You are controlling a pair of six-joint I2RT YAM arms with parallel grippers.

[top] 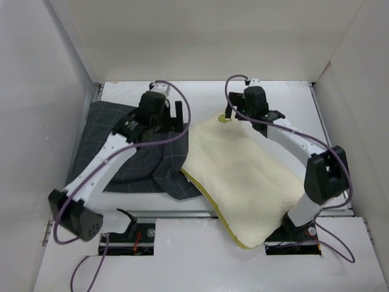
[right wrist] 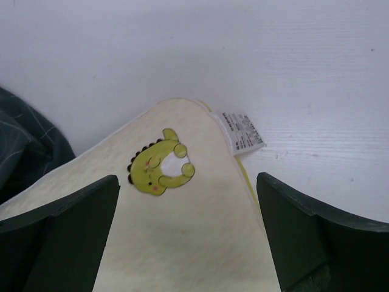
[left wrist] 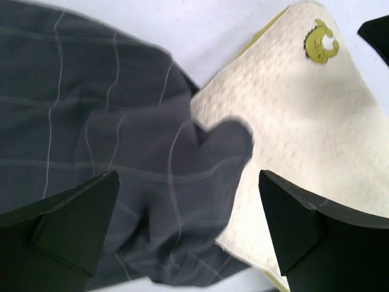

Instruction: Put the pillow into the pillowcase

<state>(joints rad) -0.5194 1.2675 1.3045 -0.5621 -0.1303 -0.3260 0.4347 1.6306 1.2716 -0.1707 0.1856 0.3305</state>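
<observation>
Two soft things lie side by side on the desk (top: 285,103). The pillow (top: 243,176) slants from the far middle toward the near edge and is wholly outside the pillowcase (top: 127,152). The pillowcase is crumpled at the left, with one fold lapping onto the pillow's left edge. The left end effector (left wrist: 188,176) hangs over that fold, and the right end effector (right wrist: 187,182) over the pillow's far corner, by its dinosaur patch (right wrist: 160,170) and white label (right wrist: 241,132). Both gape wide and hold nothing, probably so each can pinch its own fabric.

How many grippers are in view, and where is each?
2: left gripper open over the pillowcase edge by the pillow; right gripper open over the pillow's far corner. None hidden.
</observation>
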